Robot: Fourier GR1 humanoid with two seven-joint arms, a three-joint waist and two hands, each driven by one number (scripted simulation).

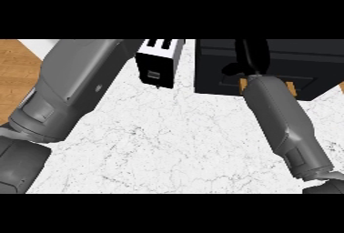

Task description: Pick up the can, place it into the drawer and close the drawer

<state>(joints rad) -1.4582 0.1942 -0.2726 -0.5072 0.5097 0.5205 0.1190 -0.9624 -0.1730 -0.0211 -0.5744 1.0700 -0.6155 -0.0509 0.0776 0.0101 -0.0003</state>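
Observation:
No can shows anywhere in the head view. A black drawer unit [269,63] stands on the counter at the back right, with small tan wooden parts [291,88] along its front edge. My right forearm [282,123] reaches up from the lower right, and my right hand [243,63] lies over the drawer unit, dark against its dark surface. What it holds, if anything, is hidden. My left forearm [70,88] rises along the left side and leaves the picture at the top, so the left hand is out of view.
A black and white toaster-like appliance [160,61] stands at the back middle, between the two arms. The white marble counter [174,145] ends at the left, where a wooden floor [17,68] shows.

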